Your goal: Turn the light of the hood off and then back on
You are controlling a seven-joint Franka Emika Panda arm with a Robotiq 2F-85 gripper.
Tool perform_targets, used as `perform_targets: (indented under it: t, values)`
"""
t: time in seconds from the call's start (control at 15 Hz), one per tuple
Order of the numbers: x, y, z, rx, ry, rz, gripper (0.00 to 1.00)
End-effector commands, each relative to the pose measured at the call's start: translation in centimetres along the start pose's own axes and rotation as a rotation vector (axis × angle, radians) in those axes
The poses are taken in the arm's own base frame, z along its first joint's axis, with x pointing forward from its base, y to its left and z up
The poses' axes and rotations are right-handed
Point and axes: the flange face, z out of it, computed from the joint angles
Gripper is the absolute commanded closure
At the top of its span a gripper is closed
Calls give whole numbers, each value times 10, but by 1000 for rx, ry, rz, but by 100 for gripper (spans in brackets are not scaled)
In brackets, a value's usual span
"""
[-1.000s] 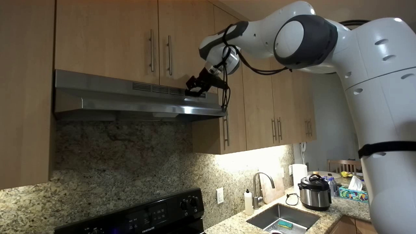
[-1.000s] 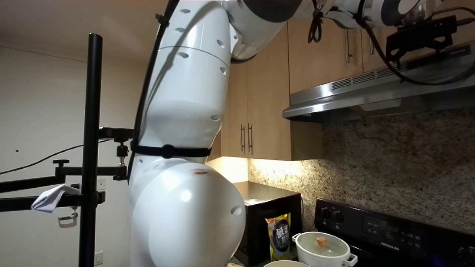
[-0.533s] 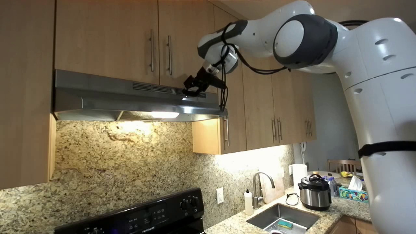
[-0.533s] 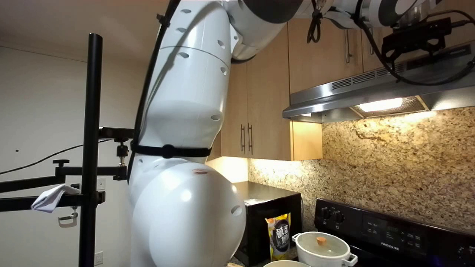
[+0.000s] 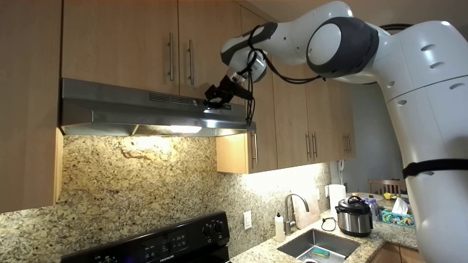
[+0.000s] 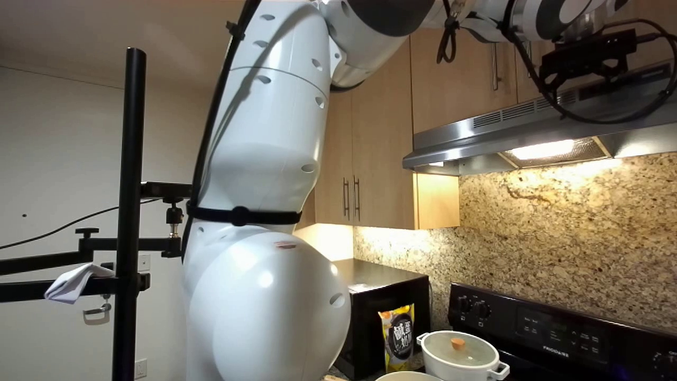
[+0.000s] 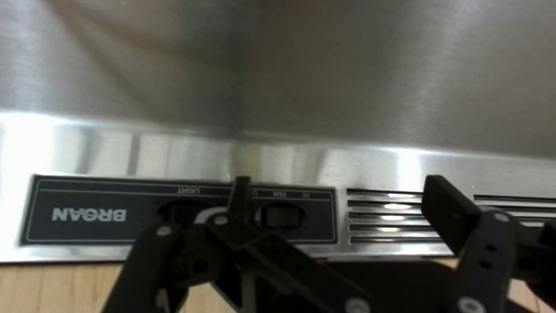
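In the wrist view, the black two-finger gripper (image 7: 338, 193) has its jaws spread; toward nine o'clock, the dark rocker light switch (image 7: 182, 212) (partly hidden by the gripper itself, contact unclear) sits in the black rectangular control panel (image 7: 141, 206) of the stainless-steel range hood (image 7: 369, 87). In an exterior view, the hood's white rectangular lamp (image 5: 185, 129) glows at half past seven from the gripper, the speckled beige granite backsplash (image 5: 146, 175) behind.
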Motion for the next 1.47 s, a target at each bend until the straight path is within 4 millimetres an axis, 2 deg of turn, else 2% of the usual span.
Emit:
perform_targets:
  t: [0.0,0.73,1.13,1.4]
  values:
    - [3,0,-6,11,11,-31,0]
    - [-3,-1,-39,-64,18,-26,0]
    - [-27,-4,-53,-121,-34,-24,0]
    - [-38,-13,-74,-194,2,-12,0]
